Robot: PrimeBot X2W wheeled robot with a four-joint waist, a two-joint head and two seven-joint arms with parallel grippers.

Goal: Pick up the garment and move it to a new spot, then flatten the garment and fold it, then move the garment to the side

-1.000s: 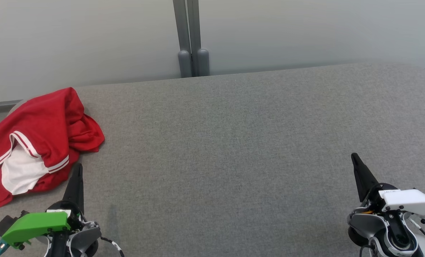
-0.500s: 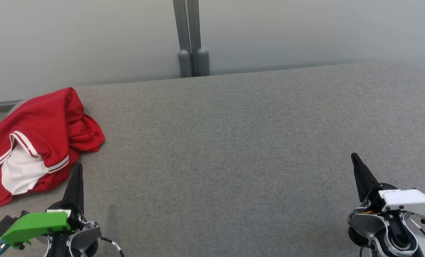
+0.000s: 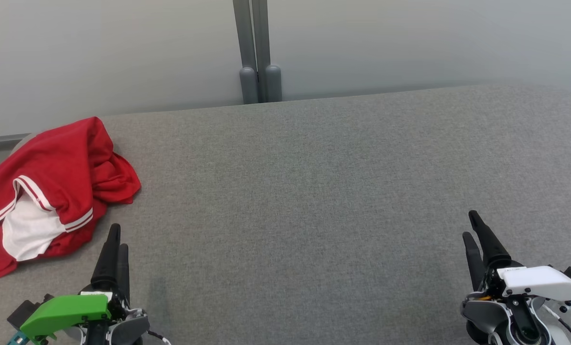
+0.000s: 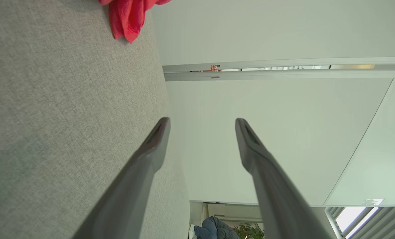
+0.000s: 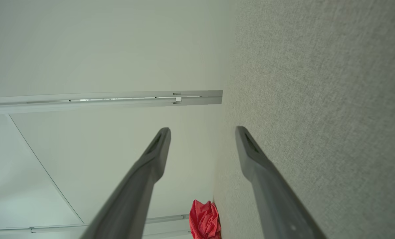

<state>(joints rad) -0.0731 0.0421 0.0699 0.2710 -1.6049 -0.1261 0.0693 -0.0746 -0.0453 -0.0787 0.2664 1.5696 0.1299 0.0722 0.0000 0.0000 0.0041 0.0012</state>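
Head view — garment (image 3: pixel 50 191) at left edge, tabletop (image 3: pixel 314 191) stretching right

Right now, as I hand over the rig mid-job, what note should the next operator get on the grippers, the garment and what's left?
Left gripper: open, empty, over the grey fabric-covered table, close beside the garment but not touching it.
Right gripper: open, empty, over the table's right side, far from the garment.
Crumpled red garment with white stripes and a white panel: heaped at the table's left edge.
Done: nothing; the garment is not yet picked up.
Left: pick it up, move it to a new spot, flatten, fold, move aside.
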